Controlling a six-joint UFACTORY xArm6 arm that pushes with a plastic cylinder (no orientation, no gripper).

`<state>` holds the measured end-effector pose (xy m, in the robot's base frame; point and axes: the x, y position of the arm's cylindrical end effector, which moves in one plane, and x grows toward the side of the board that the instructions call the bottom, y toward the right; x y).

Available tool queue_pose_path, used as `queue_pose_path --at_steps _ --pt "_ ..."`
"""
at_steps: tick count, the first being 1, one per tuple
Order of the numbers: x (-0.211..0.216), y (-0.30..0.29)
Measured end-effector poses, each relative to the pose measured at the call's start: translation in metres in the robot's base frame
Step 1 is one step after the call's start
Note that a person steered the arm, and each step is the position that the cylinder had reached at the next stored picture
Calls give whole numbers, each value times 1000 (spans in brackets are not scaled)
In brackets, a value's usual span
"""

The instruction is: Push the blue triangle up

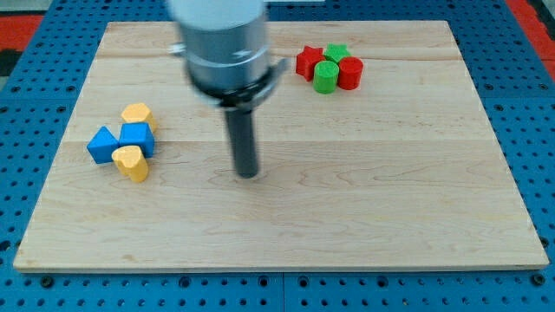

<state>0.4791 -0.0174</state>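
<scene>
The blue triangle (pixel 102 145) lies at the view's left on the wooden board (pixel 364 199). It touches a blue cube (pixel 137 138) on its right. A yellow block (pixel 136 113) sits just above the cube and a yellow heart-shaped block (pixel 132 162) just below it. My tip (pixel 249 173) rests on the board near the middle, well to the right of this cluster and apart from every block.
At the view's top right a second cluster holds a red star-shaped block (pixel 308 62), a green block (pixel 336 54), a green cylinder (pixel 326 76) and a red cylinder (pixel 349 73). A blue pegboard surface (pixel 26 104) surrounds the board.
</scene>
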Motion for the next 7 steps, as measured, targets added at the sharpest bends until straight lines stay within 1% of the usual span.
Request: queue_pose_path --at_steps 1,2,3,4,5,6,7 --pt "-11 35" --pt "7 15" --pt "57 -3" --pt "98 -74" --pt "104 -161" --pt "69 -204" --pt "25 -210"
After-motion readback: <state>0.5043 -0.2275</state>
